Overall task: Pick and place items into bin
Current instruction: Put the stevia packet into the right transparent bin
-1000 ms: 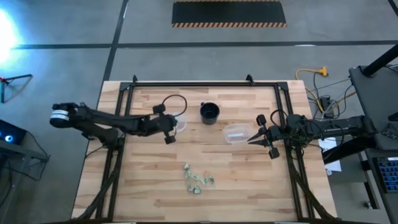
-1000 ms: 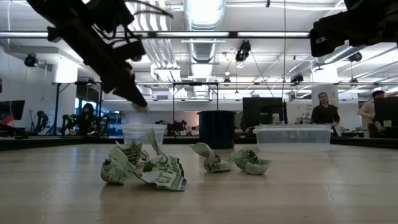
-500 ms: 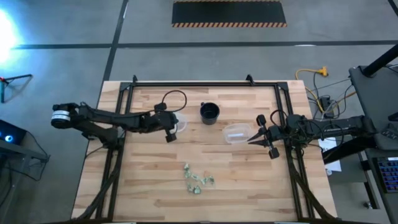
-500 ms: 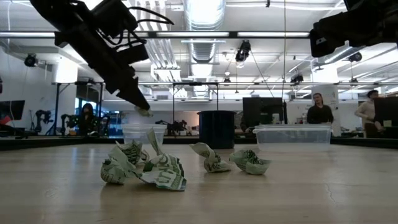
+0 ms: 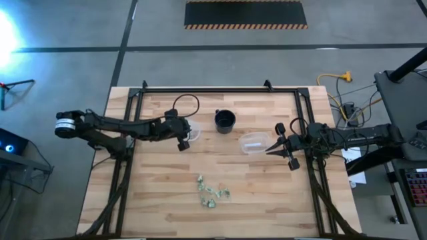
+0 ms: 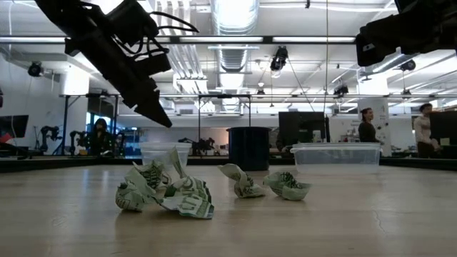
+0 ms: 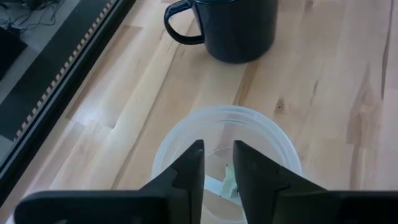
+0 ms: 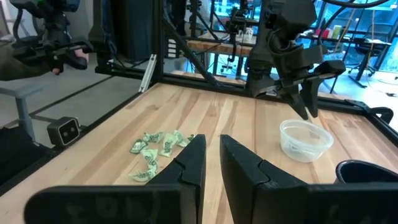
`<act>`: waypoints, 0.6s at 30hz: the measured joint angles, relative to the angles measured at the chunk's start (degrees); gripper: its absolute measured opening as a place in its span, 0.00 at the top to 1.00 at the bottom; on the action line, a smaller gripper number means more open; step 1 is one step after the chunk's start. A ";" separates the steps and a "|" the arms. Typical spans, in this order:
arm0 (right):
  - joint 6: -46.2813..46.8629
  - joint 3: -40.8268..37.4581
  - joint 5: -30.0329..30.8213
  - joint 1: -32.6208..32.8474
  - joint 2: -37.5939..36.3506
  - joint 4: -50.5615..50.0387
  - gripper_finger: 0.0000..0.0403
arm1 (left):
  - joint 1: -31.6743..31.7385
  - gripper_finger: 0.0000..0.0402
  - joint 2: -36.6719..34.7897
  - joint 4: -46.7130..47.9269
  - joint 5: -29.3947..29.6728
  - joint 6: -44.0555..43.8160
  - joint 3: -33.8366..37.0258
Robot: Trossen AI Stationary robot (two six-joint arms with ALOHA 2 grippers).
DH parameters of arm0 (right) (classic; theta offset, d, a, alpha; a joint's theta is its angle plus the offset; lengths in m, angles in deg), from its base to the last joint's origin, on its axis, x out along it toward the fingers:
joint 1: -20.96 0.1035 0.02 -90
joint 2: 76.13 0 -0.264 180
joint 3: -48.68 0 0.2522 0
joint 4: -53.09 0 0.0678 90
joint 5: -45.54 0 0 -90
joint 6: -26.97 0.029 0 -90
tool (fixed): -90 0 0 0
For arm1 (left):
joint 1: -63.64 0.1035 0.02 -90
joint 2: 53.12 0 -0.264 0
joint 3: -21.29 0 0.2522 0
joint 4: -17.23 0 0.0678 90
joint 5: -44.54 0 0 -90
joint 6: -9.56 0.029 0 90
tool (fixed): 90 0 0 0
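Several tiny crumpled green-and-whitish pieces (image 5: 211, 191) lie in a loose heap on the table's near middle, also in the low view (image 6: 166, 191) and the right wrist view (image 8: 159, 149). My left gripper (image 7: 217, 163) hangs open by a narrow gap just above a clear cup (image 7: 224, 115), pointing down into it. One pale piece (image 7: 229, 182) lies on the cup's bottom. In the high view this gripper (image 5: 186, 135) is at the cup (image 5: 195, 133). My right gripper (image 5: 268, 149) waits, shut, at the table's right.
A black mug (image 5: 225, 121) stands just right of the clear cup, toward the far edge. A shallow clear lidded container (image 5: 253, 142) sits beside my right gripper's tips. A black frame rail (image 5: 220, 90) borders the table's far side. People stand in the room behind.
A small pale piece that showed at my left gripper's fingertips above the clear cup is gone from them now; the gripper has let it go. The left arm has barely shifted. The heap of pieces has not moved.
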 joint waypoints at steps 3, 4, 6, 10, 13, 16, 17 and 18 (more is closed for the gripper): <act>-0.02 -0.08 -0.01 0.00 0.00 -0.01 0.91 | -0.04 0.82 0.00 -0.01 0.00 0.01 0.00; 0.03 -0.10 -0.04 0.01 0.00 0.00 0.90 | -0.17 0.82 -0.01 -0.01 0.01 0.08 0.00; 0.10 -0.16 -0.30 0.52 0.04 0.00 0.91 | -0.80 0.82 -0.09 0.01 0.08 0.16 -0.02; -0.78 -0.16 -0.31 3.78 2.08 1.93 0.91 | -3.97 0.82 -0.56 -0.19 0.07 0.13 -0.35; -1.69 -0.16 0.55 7.30 5.68 6.43 0.90 | -7.23 0.82 -0.73 -0.18 0.01 -0.27 -0.35; -1.77 0.62 3.89 11.29 10.96 10.58 0.91 | -11.23 0.82 -0.73 -0.16 0.16 -1.61 -0.35; -1.78 0.99 5.67 12.72 13.10 11.87 0.90 | -12.59 0.82 -0.73 -0.16 0.28 -1.79 -0.32; -1.79 1.39 7.80 14.30 15.56 13.07 0.91 | -13.97 0.82 -0.75 -0.21 0.77 -1.81 -0.24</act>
